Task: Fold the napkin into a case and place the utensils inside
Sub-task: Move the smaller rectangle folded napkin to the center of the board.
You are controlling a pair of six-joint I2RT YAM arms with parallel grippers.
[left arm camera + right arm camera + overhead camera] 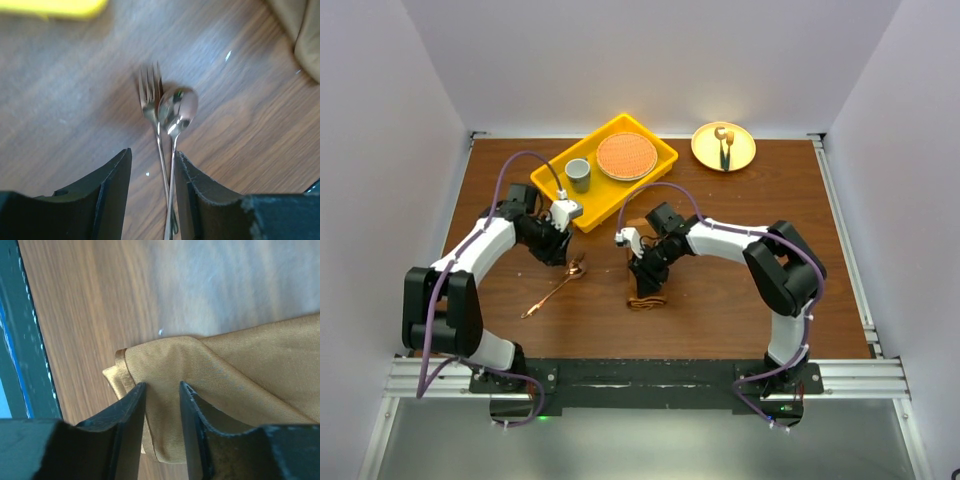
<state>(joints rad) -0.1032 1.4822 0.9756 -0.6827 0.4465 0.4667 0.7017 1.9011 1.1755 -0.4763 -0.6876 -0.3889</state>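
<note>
A copper spoon [555, 290] lies slantwise on the wooden table. In the left wrist view a spoon [177, 107] and a fork [149, 95] lie side by side, their crossed handles running back between the fingers. My left gripper [152, 151] [563, 252] stands open astride them; the spoon handle lies below the fingers. The rust-brown napkin [240, 375] lies folded, mostly hidden under the right arm in the top view [645, 303]. My right gripper [162, 385] [645, 285] is opening at a fold near its corner.
A yellow tray [538, 180] at the back holds a grey cup [578, 175] and an orange round mat [625, 156]. A yellow plate [740, 150] at the back right carries a dark-handled, gold-tipped utensil [724, 145]. The table's near edge lies close to the napkin.
</note>
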